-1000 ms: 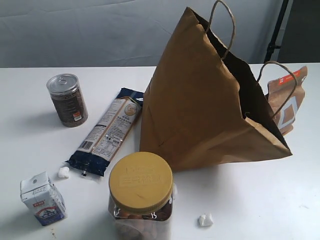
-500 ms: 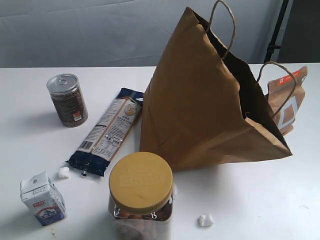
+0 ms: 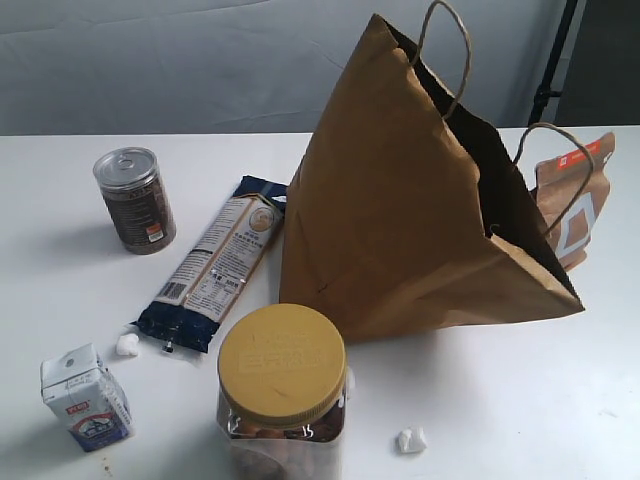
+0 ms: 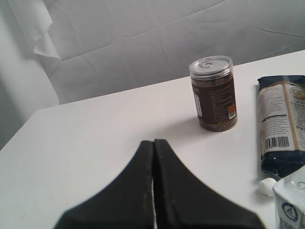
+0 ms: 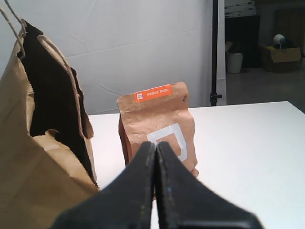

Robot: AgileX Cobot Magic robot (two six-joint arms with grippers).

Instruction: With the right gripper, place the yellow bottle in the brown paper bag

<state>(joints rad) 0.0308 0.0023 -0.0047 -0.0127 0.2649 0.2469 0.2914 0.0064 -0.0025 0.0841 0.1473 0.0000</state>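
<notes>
The brown paper bag [image 3: 420,210] stands in the middle of the white table, its open mouth tilted to the right, cord handles up. It also fills one side of the right wrist view [image 5: 33,143]. The yellow bottle stands at the front of the table. My right gripper [image 5: 156,145] is shut with nothing between its fingers, low over the table beside the bag and pointing at a small brown pouch. My left gripper [image 4: 153,143] is shut and empty, low over the table's left part. Neither gripper appears in the exterior view.
A small brown pouch with an orange strip [image 3: 578,195] [image 5: 159,126] stands right of the bag. On the left are a brown can [image 3: 135,200] [image 4: 213,93], a dark blue packet [image 3: 215,265], a milk carton [image 3: 85,397] and the yellow bottle [image 3: 283,385].
</notes>
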